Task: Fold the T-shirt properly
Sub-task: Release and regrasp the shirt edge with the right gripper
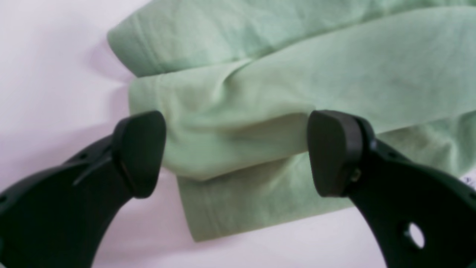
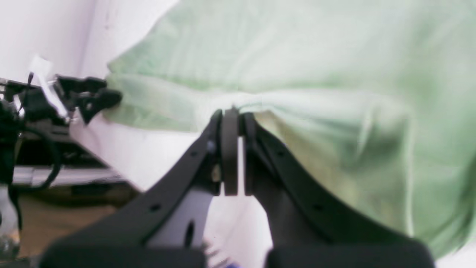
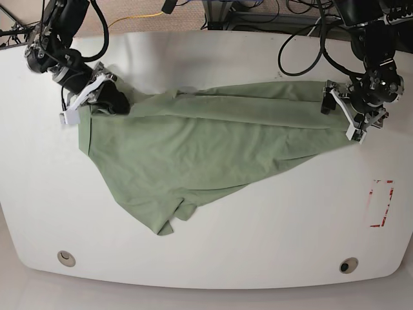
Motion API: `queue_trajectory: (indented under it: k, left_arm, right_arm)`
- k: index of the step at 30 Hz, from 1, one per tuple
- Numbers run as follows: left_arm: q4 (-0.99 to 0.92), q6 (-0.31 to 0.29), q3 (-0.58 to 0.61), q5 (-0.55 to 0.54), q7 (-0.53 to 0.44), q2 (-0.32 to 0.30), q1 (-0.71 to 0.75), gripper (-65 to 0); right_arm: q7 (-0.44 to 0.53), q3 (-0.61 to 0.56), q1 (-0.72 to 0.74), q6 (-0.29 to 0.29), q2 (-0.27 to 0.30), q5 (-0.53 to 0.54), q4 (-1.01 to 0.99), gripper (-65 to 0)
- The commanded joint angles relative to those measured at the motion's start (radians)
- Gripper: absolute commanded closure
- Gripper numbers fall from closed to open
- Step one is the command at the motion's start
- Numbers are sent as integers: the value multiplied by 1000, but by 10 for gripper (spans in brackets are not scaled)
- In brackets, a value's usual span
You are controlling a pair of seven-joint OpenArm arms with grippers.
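The sage-green T-shirt (image 3: pixel 193 148) lies rumpled across the white table (image 3: pixel 258 245), stretched between both arms, with a sleeve pointing toward the front edge. My right gripper (image 3: pixel 110 100) is at the shirt's left end in the base view. In the right wrist view its jaws (image 2: pixel 232 115) are shut on a bunched edge of the shirt (image 2: pixel 316 74). My left gripper (image 3: pixel 345 116) is at the shirt's right end. In the left wrist view it is open (image 1: pixel 238 149), its fingers (image 1: pixel 139 149) either side of a folded layer of the shirt (image 1: pixel 297 74).
A red mark (image 3: pixel 382 203) is on the table at the right. Two round fittings (image 3: pixel 64 257) (image 3: pixel 348 265) sit near the front edge. Cables (image 3: pixel 303 39) hang over the back edge. The left arm's gripper (image 2: pixel 89 98) shows far off in the right wrist view.
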Motion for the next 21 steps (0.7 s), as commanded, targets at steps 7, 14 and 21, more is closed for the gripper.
queue_trajectory:
  k: [7,14,21]
  left_arm:
    - [20,-2,-4,-8,-9,-16,-9,-554]
    - [19,-2,-4,-8,-9,-16,-8,-554]
    - [14,-2,-4,-8,-9,-16,-8,-554]
  right_arm:
    - [28,-39,160,79,89,16,-167,0]
    - [32,-99,258,85,112,-55,-242,0]
    - [32,-159,373,85,112,-233,-245,0]
